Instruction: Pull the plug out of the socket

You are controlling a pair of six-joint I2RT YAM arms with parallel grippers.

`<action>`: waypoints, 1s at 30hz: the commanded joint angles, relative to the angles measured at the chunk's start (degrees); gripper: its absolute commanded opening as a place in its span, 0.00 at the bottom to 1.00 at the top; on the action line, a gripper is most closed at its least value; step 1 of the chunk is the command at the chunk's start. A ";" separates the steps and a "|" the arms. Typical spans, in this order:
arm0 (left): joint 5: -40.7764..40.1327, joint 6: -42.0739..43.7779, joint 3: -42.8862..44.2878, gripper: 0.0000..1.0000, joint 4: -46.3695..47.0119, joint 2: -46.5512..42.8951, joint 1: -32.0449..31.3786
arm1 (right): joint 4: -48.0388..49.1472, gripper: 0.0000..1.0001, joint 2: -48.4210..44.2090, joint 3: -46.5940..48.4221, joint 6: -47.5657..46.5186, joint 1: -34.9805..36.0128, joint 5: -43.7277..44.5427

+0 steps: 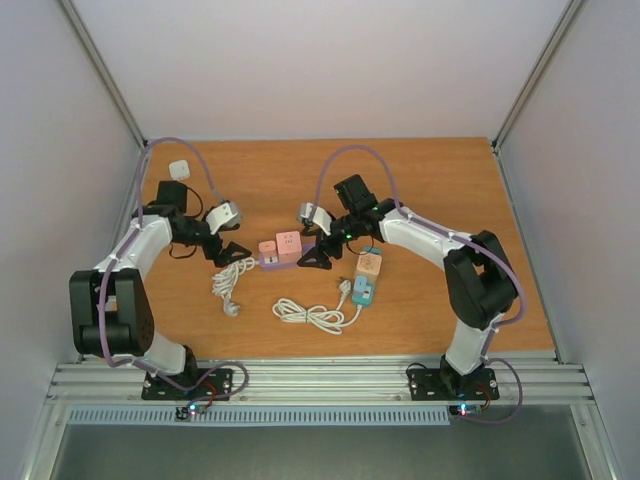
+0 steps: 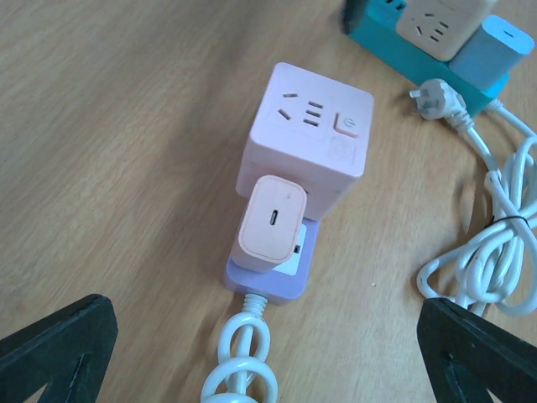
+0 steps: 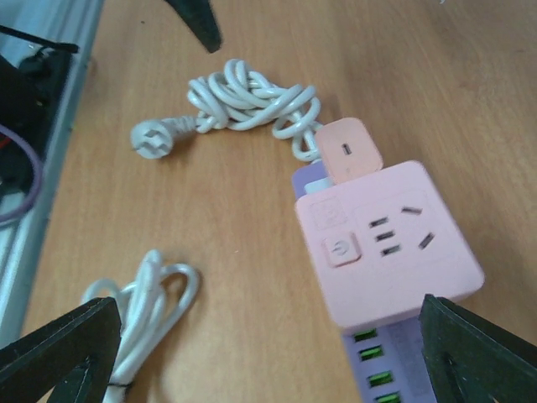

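A purple power strip (image 1: 283, 262) lies mid-table with a small pink plug (image 1: 268, 249) and a pink cube socket adaptor (image 1: 289, 245) seated in it. In the left wrist view the pink plug (image 2: 273, 220) sits at the cable end of the purple strip (image 2: 270, 284), in front of the cube (image 2: 306, 138). My left gripper (image 2: 268, 361) is open, just left of the strip and above its cable. My right gripper (image 3: 268, 361) is open too, hovering at the strip's other end (image 3: 394, 369), near the cube (image 3: 390, 243). Neither gripper touches anything.
The strip's coiled white cable (image 1: 232, 280) trails toward the front left. A teal strip (image 1: 362, 292) carrying a tan cube (image 1: 369, 265) and a blue adaptor lies to the right, its white cable (image 1: 315, 316) in front. A small white block (image 1: 180, 168) sits back left.
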 commanded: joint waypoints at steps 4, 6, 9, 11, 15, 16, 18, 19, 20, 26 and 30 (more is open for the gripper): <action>2.76 10.86 -2.91 0.99 2.98 -0.70 -0.27 | 0.60 0.98 7.31 8.68 -9.65 0.91 4.49; 2.16 12.54 -3.64 0.98 2.98 -0.48 -0.27 | 0.70 0.98 8.99 10.04 -11.97 1.01 5.06; 1.52 13.65 -4.70 0.96 4.15 -0.86 -0.26 | -1.20 0.98 11.36 12.46 -14.85 1.33 4.60; 1.38 13.84 -5.47 0.96 4.94 -1.25 -0.25 | -3.22 0.98 12.56 13.76 -16.51 1.73 3.81; 1.37 13.82 -7.01 0.95 7.34 -1.76 -0.28 | -5.03 0.98 14.81 15.18 -18.35 2.72 3.80; 1.21 13.30 -7.38 0.94 8.24 -1.92 -0.31 | -4.87 0.98 15.40 15.46 -18.44 2.97 4.33; 1.06 12.92 -8.44 0.93 9.44 -2.28 -0.36 | -4.35 0.97 16.76 16.14 -18.41 3.09 4.80; 1.03 13.10 -8.75 0.92 9.97 -2.34 -0.40 | -4.15 0.97 17.29 16.53 -18.30 3.08 4.94; 0.80 13.32 -9.05 0.91 10.30 -2.25 -0.41 | -4.15 0.97 17.90 16.88 -18.34 3.11 5.14; 0.61 15.64 -10.04 0.81 11.05 -1.74 -0.72 | -4.41 0.82 20.27 18.31 -18.28 3.14 5.92; 0.74 16.80 -11.10 0.74 12.35 -2.17 -1.47 | -3.25 0.64 19.67 16.67 -17.78 3.13 5.00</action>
